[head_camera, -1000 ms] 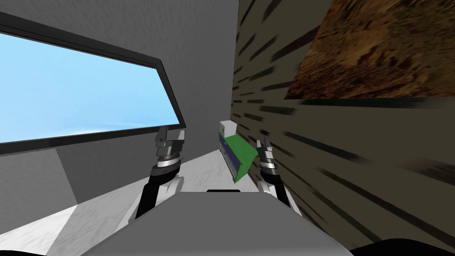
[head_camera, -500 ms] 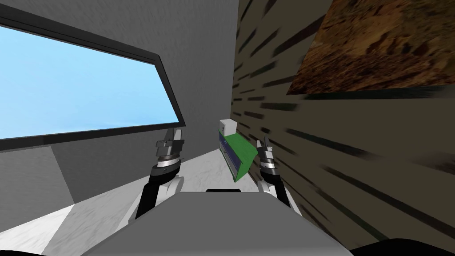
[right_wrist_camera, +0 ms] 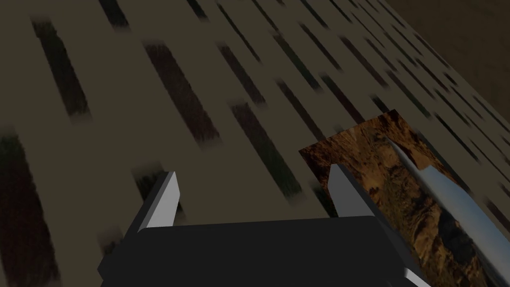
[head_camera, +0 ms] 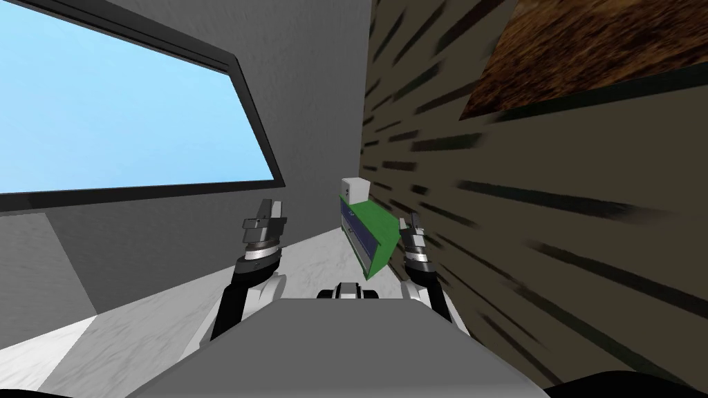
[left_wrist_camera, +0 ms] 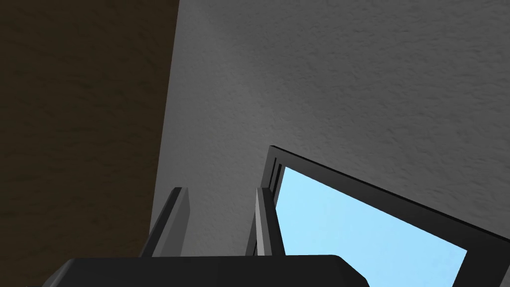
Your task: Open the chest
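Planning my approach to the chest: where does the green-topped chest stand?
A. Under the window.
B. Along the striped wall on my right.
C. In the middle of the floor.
B: the chest, green on top with a blue front, lies along the foot of the striped wall.

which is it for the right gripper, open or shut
Open: in the right wrist view the right gripper has its two fingers standing well apart, with nothing held between them.
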### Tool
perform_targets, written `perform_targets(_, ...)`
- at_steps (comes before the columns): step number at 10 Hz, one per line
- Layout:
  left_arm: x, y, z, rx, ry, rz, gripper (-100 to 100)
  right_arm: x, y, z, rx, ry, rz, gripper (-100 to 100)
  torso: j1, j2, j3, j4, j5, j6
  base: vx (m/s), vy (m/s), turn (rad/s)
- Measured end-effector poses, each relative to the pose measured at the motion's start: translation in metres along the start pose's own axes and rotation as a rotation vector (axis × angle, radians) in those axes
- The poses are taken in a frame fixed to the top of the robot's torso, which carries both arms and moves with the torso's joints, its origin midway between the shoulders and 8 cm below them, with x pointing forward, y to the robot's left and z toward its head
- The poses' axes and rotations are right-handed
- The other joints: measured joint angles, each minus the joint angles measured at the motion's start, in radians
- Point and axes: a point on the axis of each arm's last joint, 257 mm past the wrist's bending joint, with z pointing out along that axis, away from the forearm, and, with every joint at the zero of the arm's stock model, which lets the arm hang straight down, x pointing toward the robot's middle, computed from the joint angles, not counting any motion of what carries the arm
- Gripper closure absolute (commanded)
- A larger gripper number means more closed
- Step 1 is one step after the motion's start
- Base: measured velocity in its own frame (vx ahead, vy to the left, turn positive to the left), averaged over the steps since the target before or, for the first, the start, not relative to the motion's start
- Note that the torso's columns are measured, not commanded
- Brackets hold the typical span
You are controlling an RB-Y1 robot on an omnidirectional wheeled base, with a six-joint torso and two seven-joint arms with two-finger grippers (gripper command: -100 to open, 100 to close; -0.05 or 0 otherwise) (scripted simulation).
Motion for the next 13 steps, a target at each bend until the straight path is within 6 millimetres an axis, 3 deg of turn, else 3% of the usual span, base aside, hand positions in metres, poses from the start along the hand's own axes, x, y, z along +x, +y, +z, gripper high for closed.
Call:
perform_targets(2, 0.000, 0.000, 0.000, -0.001, 0.000, 0.000, 0, 0.008, -0.010, -0.001, 0.018, 0.047, -0.090, -100, 0.004, 0.039, -0.091, 0.042, 0.001, 0.000, 0.105, 0.079, 0.039)
perform_targets(13, 0.000, 0.000, 0.000, -0.001, 0.000, 0.000, 0, 0.037, -0.061, -0.003, 0.077, 0.246, -0.579, -100, 0.000, 0.047, -0.094, 0.047, 0.000, 0.000, 0.077, 0.060, 0.033)
